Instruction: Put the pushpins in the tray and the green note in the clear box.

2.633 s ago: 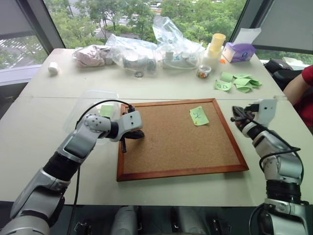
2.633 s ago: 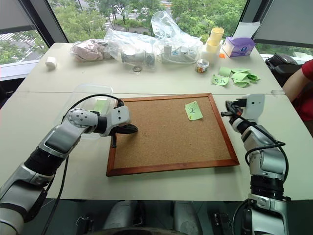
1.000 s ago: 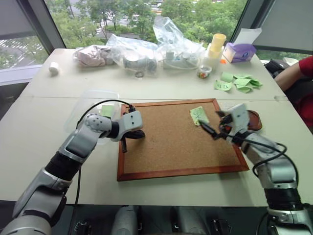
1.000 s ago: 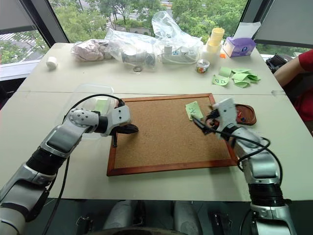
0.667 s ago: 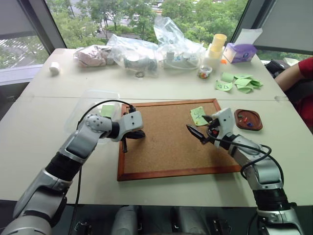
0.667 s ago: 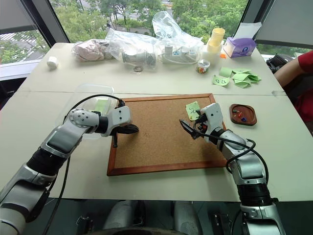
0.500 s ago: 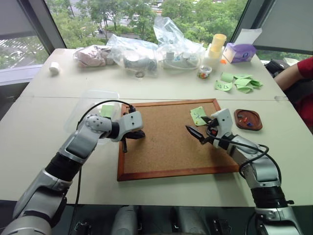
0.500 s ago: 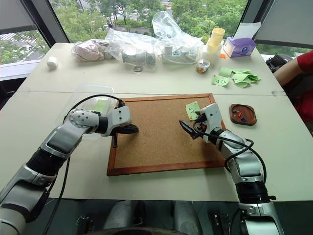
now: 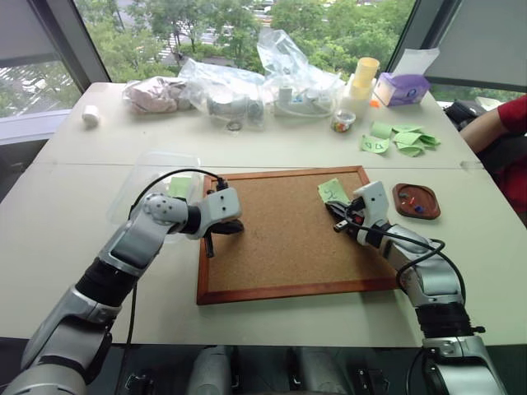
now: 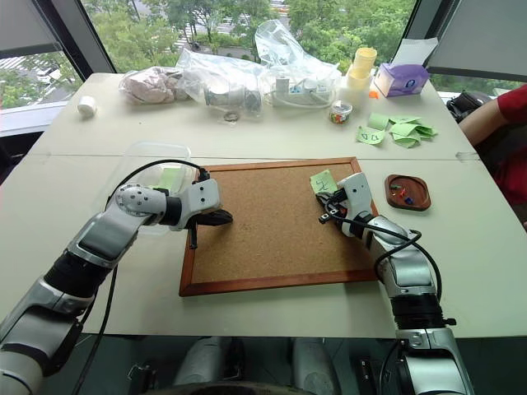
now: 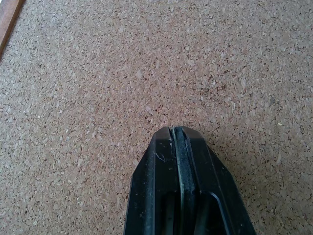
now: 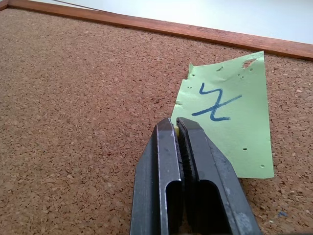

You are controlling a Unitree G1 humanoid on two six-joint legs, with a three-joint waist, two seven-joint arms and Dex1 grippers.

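The light green square paper note with the blue scribble lay flat on the large wood-framed corkboard, near its far right corner, its long axis running from the board's far rail back toward the robot, tilted a little to the left. Several small holes showed along its far edge. The right gripper had its two black fingers pressed together at the note's left edge, a thin sliver of pale paper caught between the tips (the pinch was only at the margin). A second before, those fingers had stood wide apart over the board beside the note; they had since shut and drawn up against the note. The left gripper was also closed, empty, its tip over bare cork near the board's left rail, as it had been throughout.

The small dark reddish-brown wooden tray sat on the table just right of the board, apart from its frame, with the tiny red- and blue-headed pushpins inside. The transparent plastic box lay off the board's far left corner, partly behind the left arm, with a green slip showing in it. Between note and box stretched open cork. A person's red sleeve showed at the right edge.
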